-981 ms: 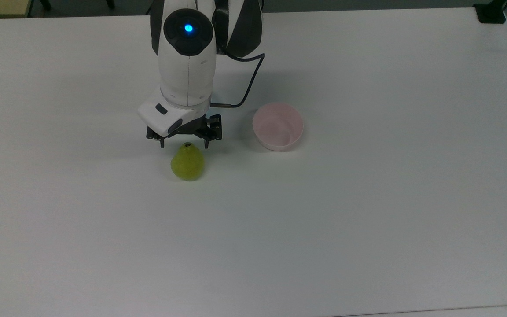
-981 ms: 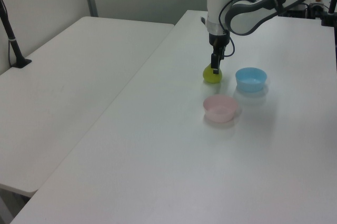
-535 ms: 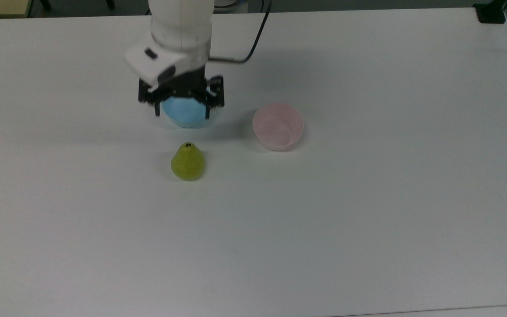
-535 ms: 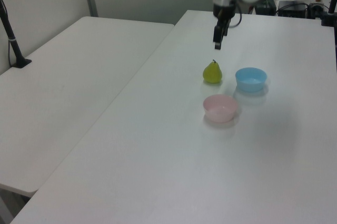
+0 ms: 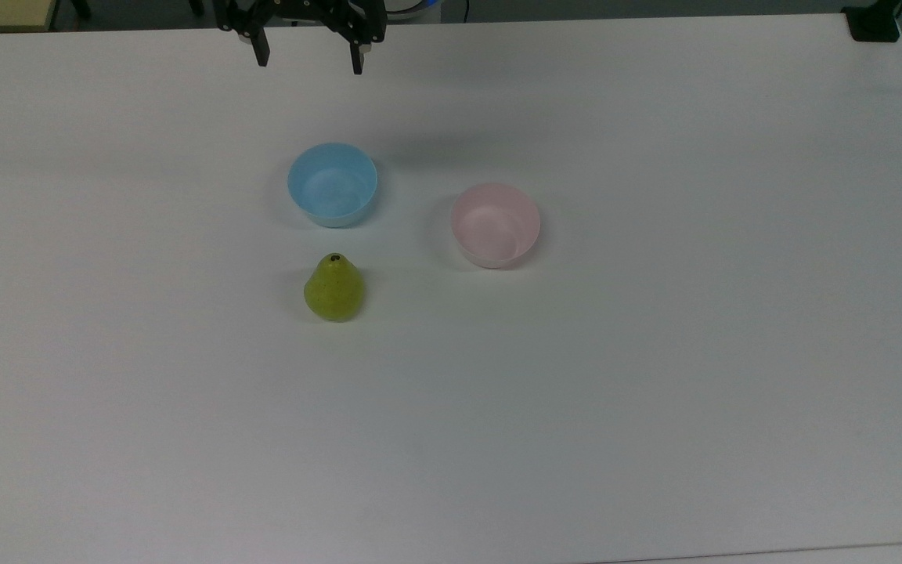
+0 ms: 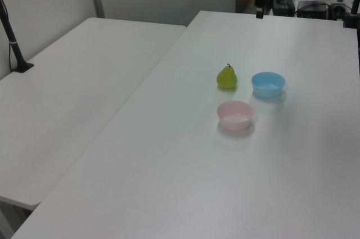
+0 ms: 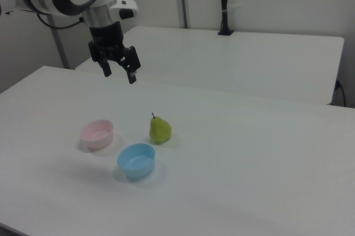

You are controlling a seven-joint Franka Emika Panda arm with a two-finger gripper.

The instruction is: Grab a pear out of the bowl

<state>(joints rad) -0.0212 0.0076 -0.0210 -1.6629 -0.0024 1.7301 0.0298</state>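
The jaws hang spread apart and empty, high above the far edge of the white surface, at about twelve o'clock in the top view; in the right view the jaws sit well above everything below. From there toward six o'clock comes the light blue bowl, empty, and beyond it the pear, standing upright on the bare surface with its dark stem up. The pale pink bowl lies at about three o'clock from the pear, well apart from it and also empty.

The pear is therefore not in either bowl; it stands on the surface just beside the blue one. Judged from this, any pickup must start from the surface. To do it well, the arm should centre over the stem, keep the jaws wide, and descend so the fingers straddle the broad lower body rather than the tapering neck, where they would likely slip. Approaching clear of the blue bowl's rim avoids nudging it.
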